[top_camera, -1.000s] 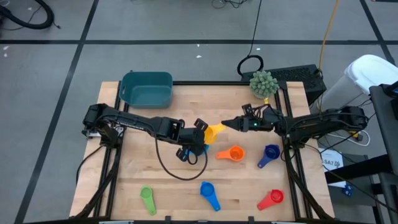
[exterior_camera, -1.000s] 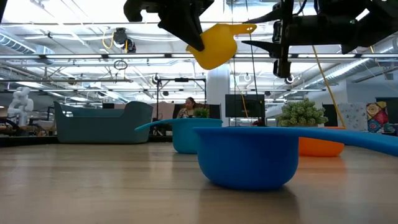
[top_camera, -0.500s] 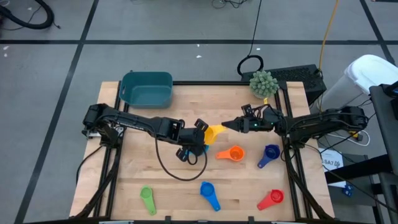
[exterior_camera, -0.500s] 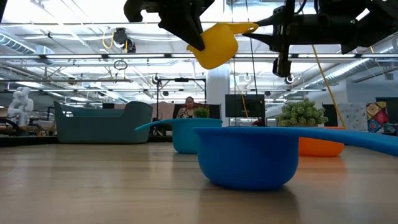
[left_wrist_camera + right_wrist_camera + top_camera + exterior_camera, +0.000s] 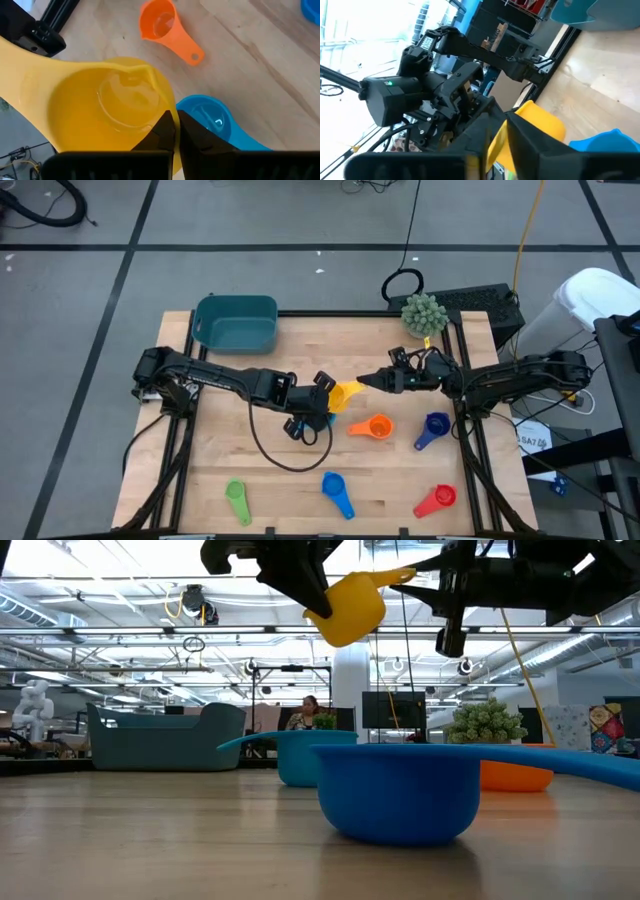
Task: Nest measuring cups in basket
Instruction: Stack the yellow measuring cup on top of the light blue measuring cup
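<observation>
Holding the small yellow plastic measuring cup (image 5: pixel 345 393) in the air above the middle of the wooden table (image 5: pixel 250 360), we see our left gripper (image 5: pixel 322 406) pinched shut on the cup's bowl rim while our right gripper (image 5: pixel 368 381) has its dark fingers slightly open at the cup's flat handle. We find the teal-blue rectangular plastic basket (image 5: pixel 236 322) at the table's far left corner. The orange cup (image 5: pixel 373 426) and dark purple-blue cup (image 5: pixel 432 427) lie toward the right edge; the green (image 5: pixel 236 499), blue (image 5: pixel 336 491) and red (image 5: pixel 437 500) cups lie along the near edge.
</observation>
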